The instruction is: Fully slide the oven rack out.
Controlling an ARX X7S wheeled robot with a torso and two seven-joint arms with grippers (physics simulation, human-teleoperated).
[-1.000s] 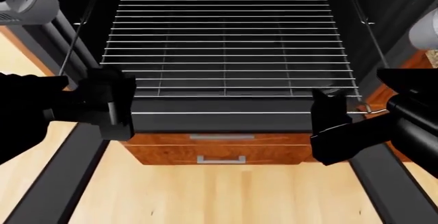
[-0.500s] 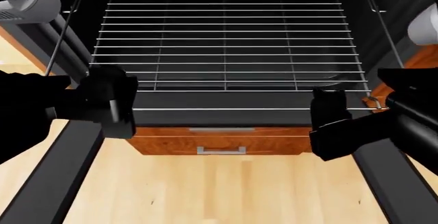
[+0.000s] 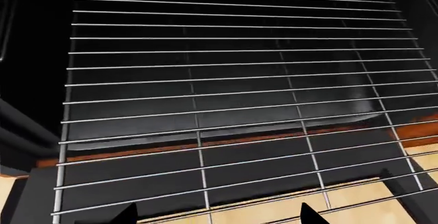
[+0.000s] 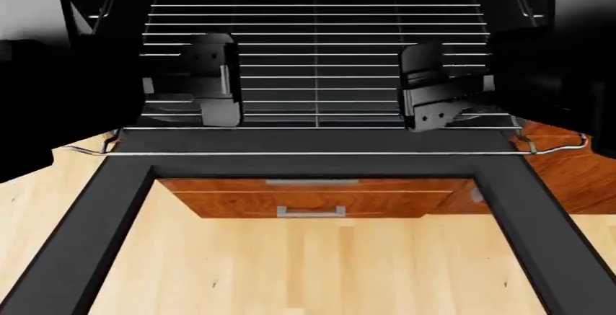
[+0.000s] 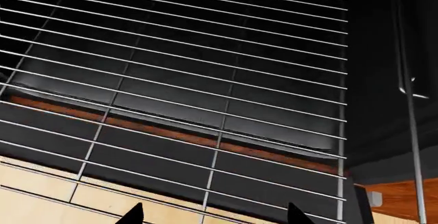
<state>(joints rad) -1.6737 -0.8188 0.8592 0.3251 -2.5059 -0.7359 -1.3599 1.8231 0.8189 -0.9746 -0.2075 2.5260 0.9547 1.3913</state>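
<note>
The oven rack (image 4: 318,48), a silver wire grid, sticks out of the dark oven over the open door; its front rod (image 4: 318,154) lies above the door's far edge. My left gripper (image 4: 213,81) hovers over the rack's left part, open and empty. My right gripper (image 4: 438,88) hovers over the rack's right part, open and empty. In the left wrist view the rack (image 3: 233,80) fills the frame, with the gripper (image 3: 217,215) spread wide above it. The right wrist view shows the same rack (image 5: 205,80) and spread gripper (image 5: 216,215).
The black oven door frame (image 4: 308,165) lies open and flat toward me, its side bars (image 4: 68,257) running to both lower corners. A dark pan (image 4: 318,106) shows through the grid. A wooden drawer (image 4: 313,196) and wood floor (image 4: 318,272) lie below. Oven side walls (image 4: 549,12) flank the rack.
The rack slid toward me, then stopped. Both grippers left the rack's front rod and moved up and forward, and are now open above the grid.
</note>
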